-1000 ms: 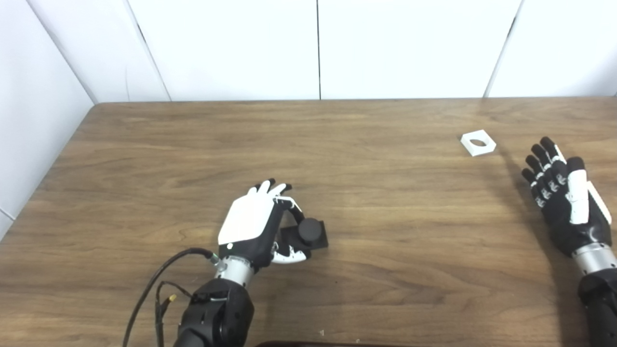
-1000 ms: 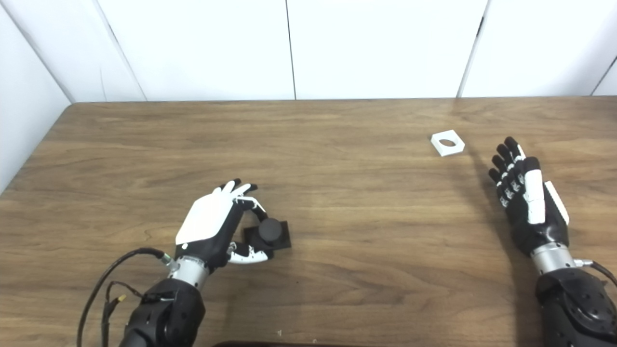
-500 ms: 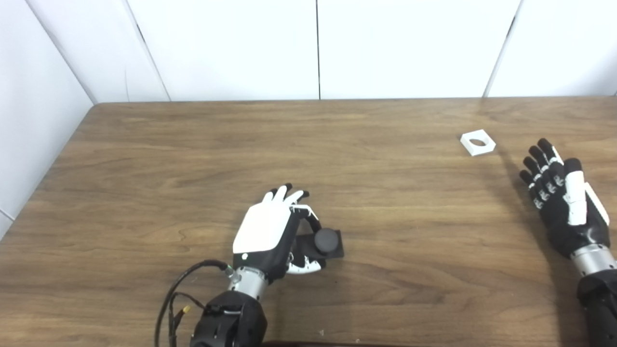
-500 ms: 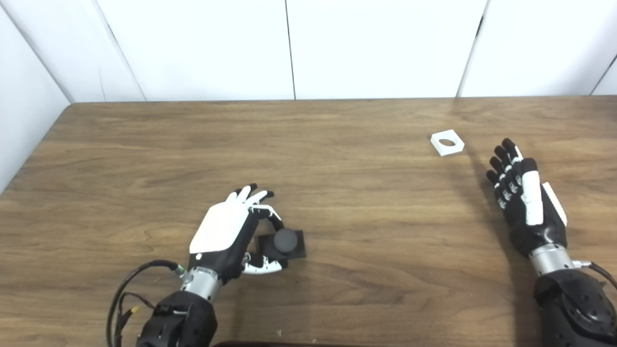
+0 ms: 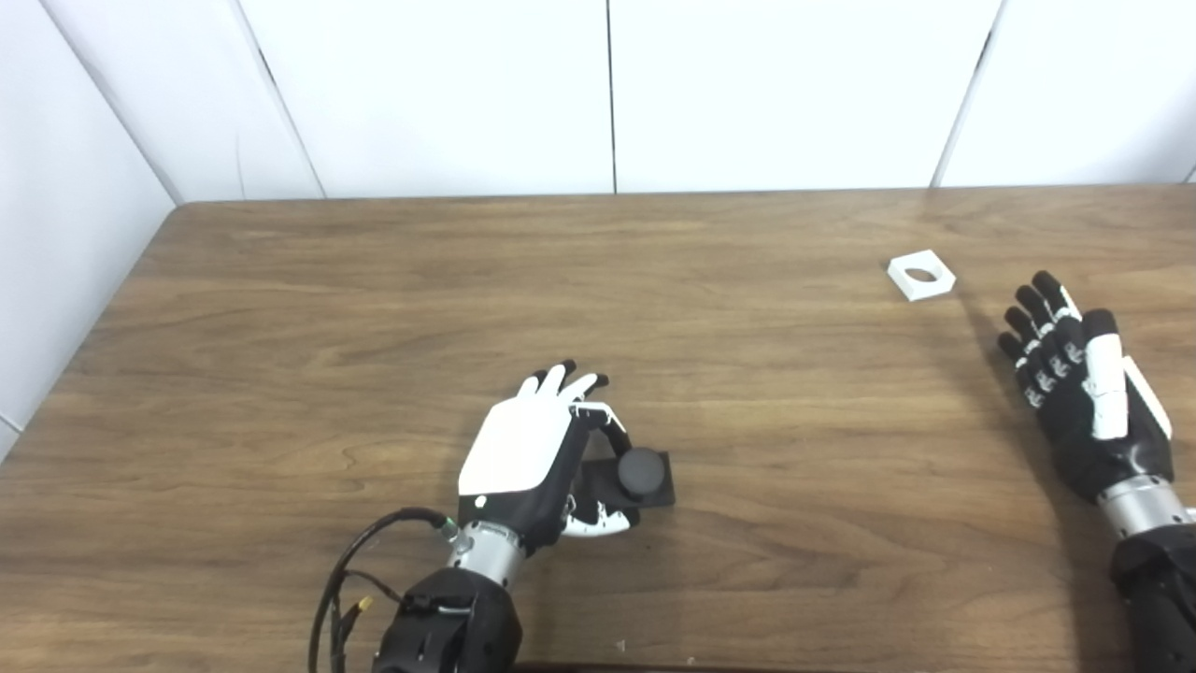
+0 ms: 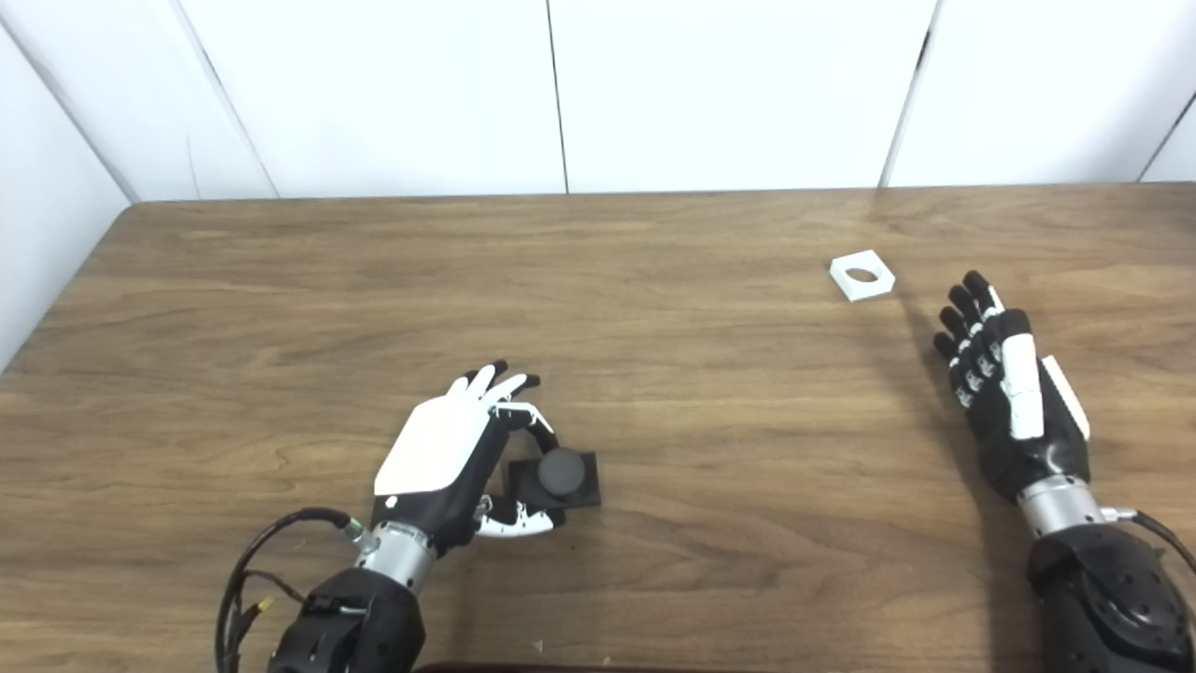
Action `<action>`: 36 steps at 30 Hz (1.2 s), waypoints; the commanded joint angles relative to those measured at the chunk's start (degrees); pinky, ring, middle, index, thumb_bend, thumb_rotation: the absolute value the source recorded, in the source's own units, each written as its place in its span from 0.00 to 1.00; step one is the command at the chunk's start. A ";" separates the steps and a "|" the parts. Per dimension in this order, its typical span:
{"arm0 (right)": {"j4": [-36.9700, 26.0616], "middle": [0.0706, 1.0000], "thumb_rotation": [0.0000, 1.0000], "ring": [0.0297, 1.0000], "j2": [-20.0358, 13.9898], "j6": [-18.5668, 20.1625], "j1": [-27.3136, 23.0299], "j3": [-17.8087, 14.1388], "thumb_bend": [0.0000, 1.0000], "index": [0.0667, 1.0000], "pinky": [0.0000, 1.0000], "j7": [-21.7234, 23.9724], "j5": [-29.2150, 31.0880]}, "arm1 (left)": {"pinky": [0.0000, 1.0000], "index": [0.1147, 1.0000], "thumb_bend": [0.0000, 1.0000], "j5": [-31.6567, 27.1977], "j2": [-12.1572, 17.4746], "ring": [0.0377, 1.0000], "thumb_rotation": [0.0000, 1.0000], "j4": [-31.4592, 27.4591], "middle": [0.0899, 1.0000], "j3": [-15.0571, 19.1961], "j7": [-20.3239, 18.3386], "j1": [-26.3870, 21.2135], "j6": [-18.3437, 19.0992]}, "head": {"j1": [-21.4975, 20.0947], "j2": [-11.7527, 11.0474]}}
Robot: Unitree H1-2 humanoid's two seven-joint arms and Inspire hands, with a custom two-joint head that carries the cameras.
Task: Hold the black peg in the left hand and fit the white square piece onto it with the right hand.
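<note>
The black peg [image 5: 641,472], a round post on a square black base, rests on the wooden table [image 5: 374,299] near the front centre. My left hand [image 5: 519,453] lies against its left side, one finger and the thumb curled around the base and the other fingers stretched out. The white square piece [image 5: 921,277], with a round hole in it, lies flat at the far right. My right hand [image 5: 1084,393] stands open to the lower right of that piece, fingers straight and apart, holding nothing.
A black cable [image 5: 374,542] loops from my left wrist toward the table's front edge. White wall panels [image 5: 607,93] close off the back and the left side. Bare wood lies between the peg and the white piece.
My left hand has slid to the right and a little nearer, taking the black peg along. My right hand has drawn back slightly toward the front. The camera has shifted a little.
</note>
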 commanded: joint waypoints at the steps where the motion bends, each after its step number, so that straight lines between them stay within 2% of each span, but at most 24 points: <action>1: 1.17 1.00 0.94 1.00 2.84 0.27 3.58 1.19 0.63 1.00 1.00 0.02 0.70 | 1.00 0.43 0.51 0.17 -0.40 1.00 0.05 -0.88 0.92 -0.24 -0.73 0.09 -0.72 | -0.27 0.07; 7: -1.64 1.00 0.87 1.00 3.15 1.88 3.44 1.58 0.65 1.00 1.00 -0.95 -0.04 | 1.00 0.43 0.51 0.19 -0.36 1.00 0.05 -1.02 0.92 -0.16 -0.97 0.30 -0.75 | -1.61 -0.11; 10: -3.59 1.00 0.80 1.00 3.59 3.47 2.58 1.27 0.63 1.00 1.00 -1.71 0.80 | 1.00 0.43 0.51 0.27 -0.39 1.00 0.05 -0.88 0.92 -0.15 -0.92 0.31 -0.84 | -2.09 -0.14; 17: -7.22 1.00 0.77 1.00 3.56 6.45 0.00 1.45 0.64 1.00 1.00 -3.51 0.14 | 1.00 0.43 0.51 0.89 -0.61 1.00 0.06 -0.75 0.92 -0.25 -1.38 0.26 -0.58 | -2.11 -0.33; 21: -7.54 1.00 0.74 1.00 2.69 6.97 -2.58 2.11 0.59 1.00 1.00 -4.31 -1.59 | 1.00 0.43 0.51 0.78 -0.58 1.00 0.06 -0.61 0.91 -0.17 -0.81 0.38 -0.84 | -1.98 -0.51; 24: -7.38 1.00 0.72 1.00 1.03 7.12 -4.10 3.57 0.59 1.00 1.00 -4.93 -5.25 | 1.00 0.43 0.51 0.68 -0.62 1.00 0.06 -0.53 0.91 -0.14 -0.37 0.50 -0.98 | -1.86 -0.57; 25: -7.19 1.00 0.67 1.00 0.07 6.93 -4.77 4.41 0.58 1.00 1.00 -5.24 -7.56 | 1.00 0.43 0.51 0.65 -0.70 1.00 0.05 -0.57 0.92 -0.07 -0.43 0.55 -0.84 | -1.87 -0.59; 27: -6.32 1.00 0.62 1.00 -1.57 5.39 -5.91 5.82 0.58 1.00 1.00 -5.80 -11.72 | 1.00 0.43 0.51 1.09 -0.81 1.00 0.06 -0.76 0.92 -0.09 -1.08 0.53 -0.42 | -1.87 -0.64; 31: -4.23 0.99 0.51 1.00 -3.60 3.61 -8.42 7.46 0.64 0.97 1.00 -6.95 -17.07 | 1.00 0.43 0.51 0.73 -0.91 1.00 0.05 -0.86 0.92 0.09 -0.43 0.83 -0.70 | -2.41 -1.29; 34: -3.25 0.97 0.48 0.99 -5.34 3.84 -10.24 9.55 0.70 0.92 1.00 -8.50 -23.27 | 1.00 0.43 0.51 -0.23 -0.71 1.00 0.05 -0.78 0.91 0.28 0.68 1.16 -1.38 | -2.57 -1.49; 36: -2.72 0.96 0.44 0.99 -5.99 3.55 -11.12 10.31 0.71 0.90 1.00 -8.76 -25.28 | 1.00 0.43 0.51 -0.38 -0.57 1.00 0.05 -0.75 0.91 0.30 1.02 1.26 -1.52 | -2.60 -1.61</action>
